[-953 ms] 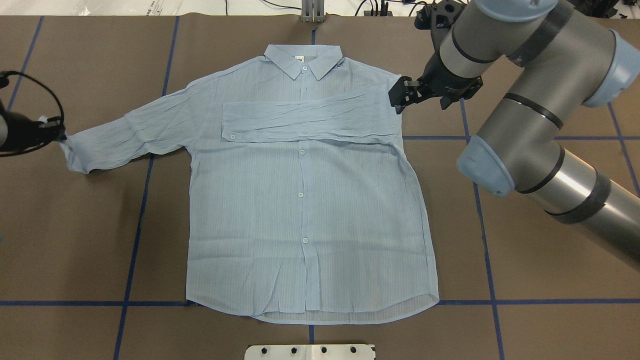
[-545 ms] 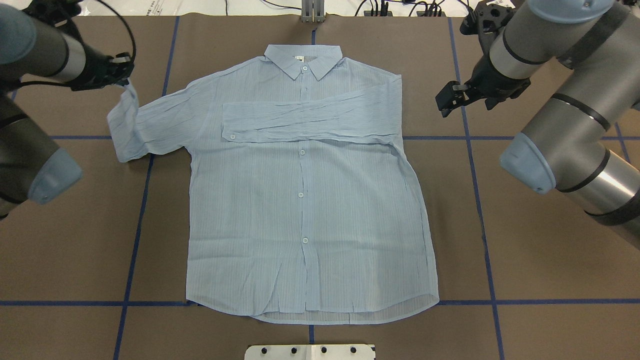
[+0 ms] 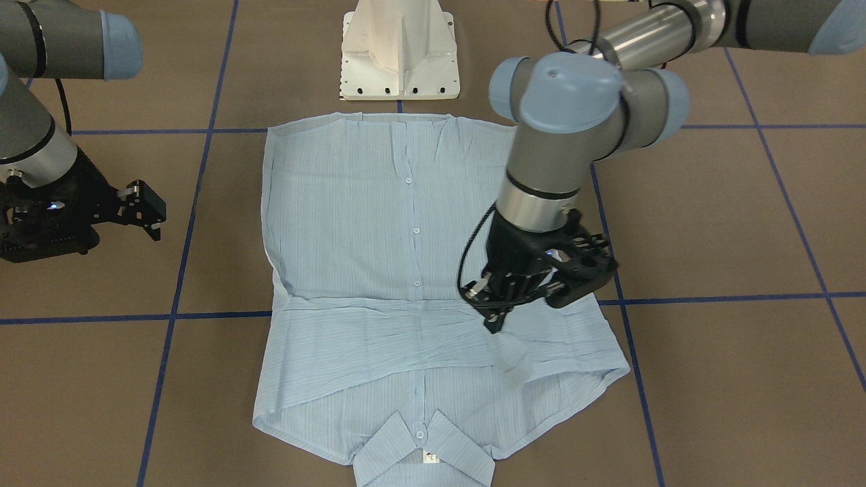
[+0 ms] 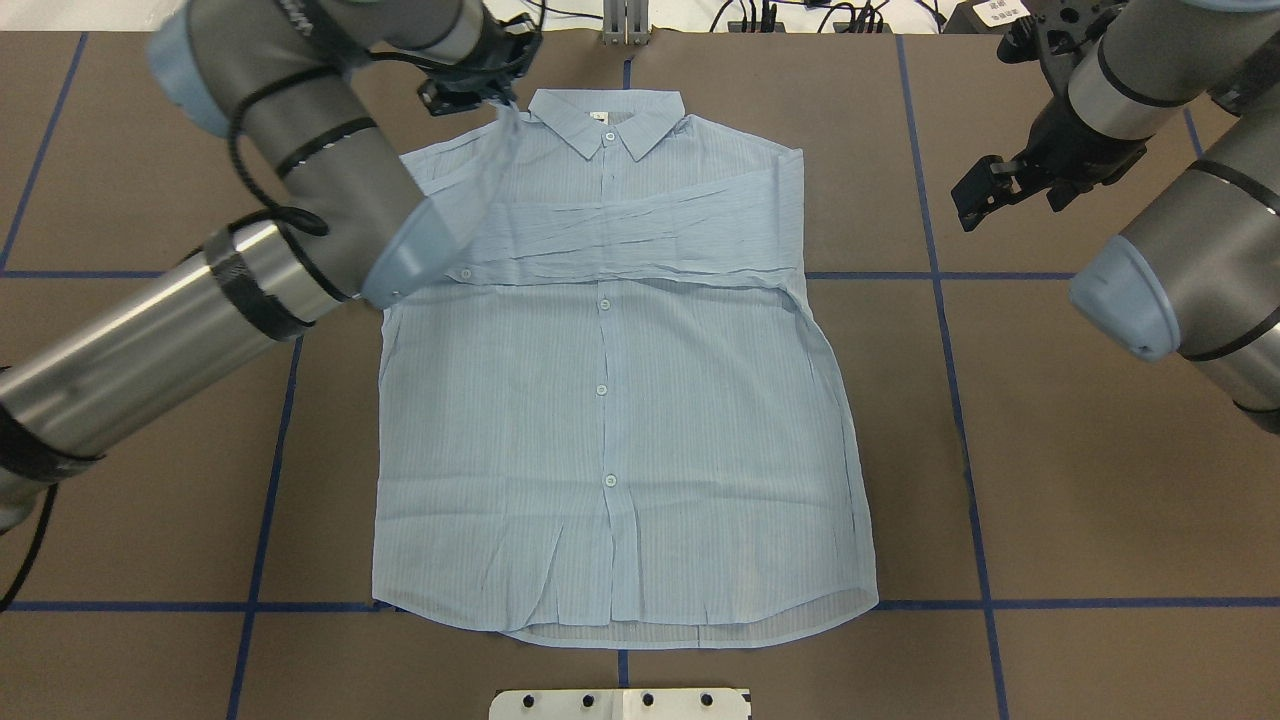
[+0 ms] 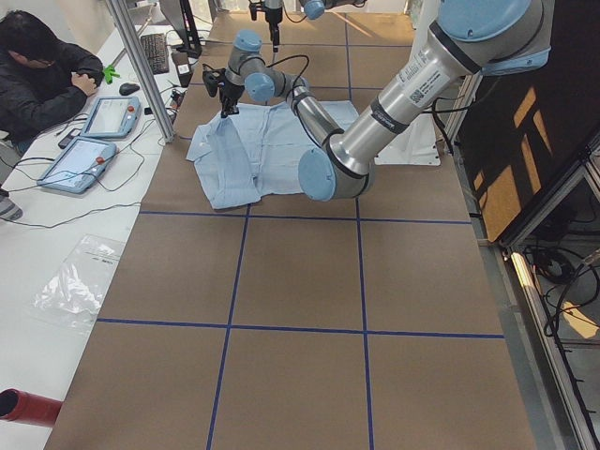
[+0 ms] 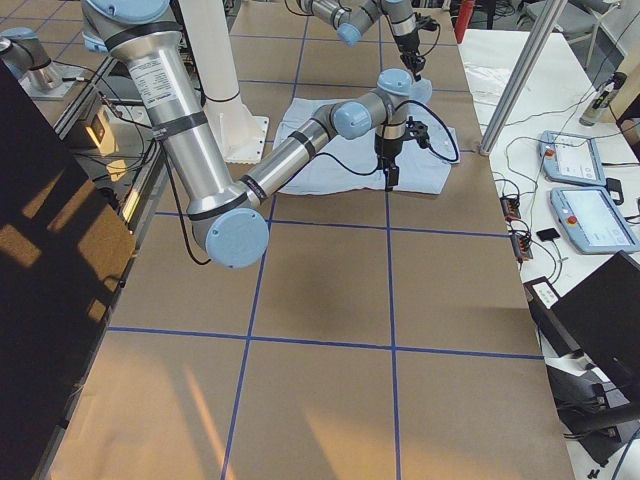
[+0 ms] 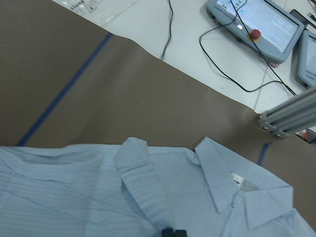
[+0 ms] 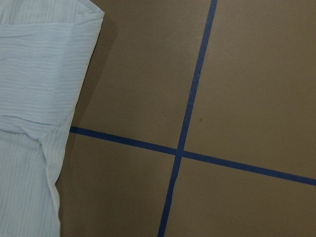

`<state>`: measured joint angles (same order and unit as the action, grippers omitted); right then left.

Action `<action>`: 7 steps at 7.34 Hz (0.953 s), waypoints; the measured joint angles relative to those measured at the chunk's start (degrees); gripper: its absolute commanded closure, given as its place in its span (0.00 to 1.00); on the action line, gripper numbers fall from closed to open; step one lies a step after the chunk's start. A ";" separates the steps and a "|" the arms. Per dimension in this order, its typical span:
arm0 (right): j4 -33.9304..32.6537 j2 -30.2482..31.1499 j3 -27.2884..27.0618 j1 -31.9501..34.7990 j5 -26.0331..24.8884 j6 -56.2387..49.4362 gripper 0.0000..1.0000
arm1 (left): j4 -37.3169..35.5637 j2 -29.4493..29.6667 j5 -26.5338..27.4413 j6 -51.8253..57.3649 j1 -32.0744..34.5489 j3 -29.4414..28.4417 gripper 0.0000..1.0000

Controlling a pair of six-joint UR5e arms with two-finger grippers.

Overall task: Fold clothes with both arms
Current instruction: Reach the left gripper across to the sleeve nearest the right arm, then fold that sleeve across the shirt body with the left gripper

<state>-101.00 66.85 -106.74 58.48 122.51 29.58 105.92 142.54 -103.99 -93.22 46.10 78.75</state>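
— Shirt lying where?
— Flat, buttons up, mid brown surface, hem nearest the white pedestal, right sleeve folded across the chest.
— Left gripper?
— Fingers pinching the left sleeve, held up beside the collar.
— Right gripper?
— Fingers spread, empty (off the cloth, over blue tape).
— Only from the left end?
— Seated operator.

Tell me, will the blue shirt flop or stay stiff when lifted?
Probably floppy: the sleeve droops from the left gripper. Likely light too, since one pinch lifts it. The shirt looks thin and wrinkly, so pushing would probably bunch it.
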 measured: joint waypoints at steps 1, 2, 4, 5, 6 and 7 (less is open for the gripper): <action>0.04 0.14 0.12 0.19 0.28 -0.19 0.00 | 3.32 1.65 0.45 -2.21 -2.50 -3.16 1.00; 0.14 0.18 0.22 0.20 0.32 -0.22 0.00 | 4.93 2.20 0.92 -3.32 -4.28 -4.50 1.00; 0.31 0.24 0.48 0.20 0.28 -0.22 0.00 | 6.12 2.43 2.04 -4.04 -6.51 -6.12 1.00; 0.35 0.27 0.51 0.21 0.30 -0.21 0.00 | 6.64 2.59 2.56 -4.18 -7.42 -6.69 1.00; 0.36 0.29 0.51 0.21 0.33 -0.17 0.00 | 6.93 3.13 3.05 -5.12 -8.69 -6.99 0.93; 0.36 0.38 0.46 0.23 0.38 -0.17 0.00 | 7.16 4.03 3.77 -6.78 -10.19 -7.18 0.01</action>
<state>-100.64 67.23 -106.27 58.71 122.88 29.41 113.08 146.57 -100.22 -100.00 35.92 71.57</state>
